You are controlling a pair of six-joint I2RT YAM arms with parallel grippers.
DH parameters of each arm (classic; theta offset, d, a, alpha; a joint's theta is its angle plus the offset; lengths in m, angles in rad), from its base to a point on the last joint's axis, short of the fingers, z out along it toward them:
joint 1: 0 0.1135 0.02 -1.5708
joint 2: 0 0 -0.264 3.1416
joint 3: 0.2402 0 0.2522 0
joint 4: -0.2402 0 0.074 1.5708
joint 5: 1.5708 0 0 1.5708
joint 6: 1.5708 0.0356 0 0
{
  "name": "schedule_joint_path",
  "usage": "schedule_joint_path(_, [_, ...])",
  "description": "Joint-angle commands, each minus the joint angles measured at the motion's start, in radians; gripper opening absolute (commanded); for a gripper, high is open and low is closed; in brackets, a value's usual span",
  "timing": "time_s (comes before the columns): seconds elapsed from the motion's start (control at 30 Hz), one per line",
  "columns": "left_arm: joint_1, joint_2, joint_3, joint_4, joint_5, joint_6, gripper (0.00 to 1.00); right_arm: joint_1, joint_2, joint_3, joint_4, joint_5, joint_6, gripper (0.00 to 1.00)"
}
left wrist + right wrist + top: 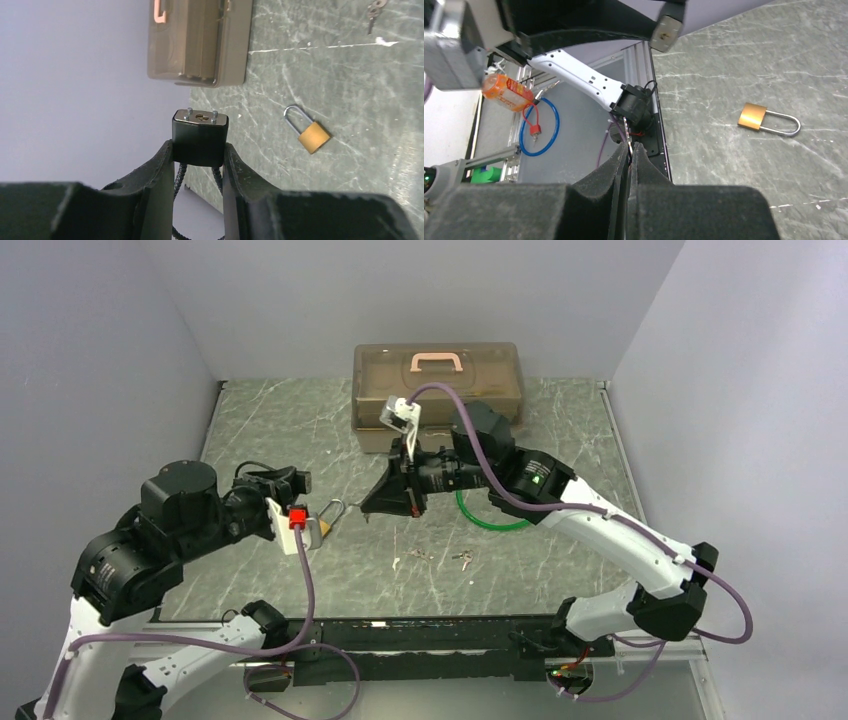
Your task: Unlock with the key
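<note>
Black padlock (pixel 200 139) clamped between left fingers (pixel 157 175); orange bottle's (pixel 506 92) label unreadable.

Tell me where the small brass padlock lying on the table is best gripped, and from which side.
Probably the square body of the small brass padlock, from straight above, pinching its two narrow side edges: it lies flat, and the thin silver shackle would let it swing.
</note>
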Motion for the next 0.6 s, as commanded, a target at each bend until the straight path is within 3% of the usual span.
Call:
schedule_joint_path(0.0, [0.005,-0.017,-0.039,0.124,-0.071,0.055,0.00,0.049,0.059,0.163,-0.131,0.093,-0.035,0.00])
schedule_joint_path(0.2, [0.005,-0.086,-0.113,0.225,-0.064,0.146,0.00,0.100,0.192,0.360,-0.301,0.202,-0.040,0.00])
schedule_joint_path(0.43, [0.005,-0.104,-0.068,0.129,0.094,0.243,0.00,0.125,0.214,0.392,-0.326,0.260,-0.057,0.00])
schedule_joint_path(0.57, [0.005,-0.160,-0.127,0.150,0.139,0.337,0.00,0.149,0.239,0.432,-0.351,0.302,-0.064,0.00])
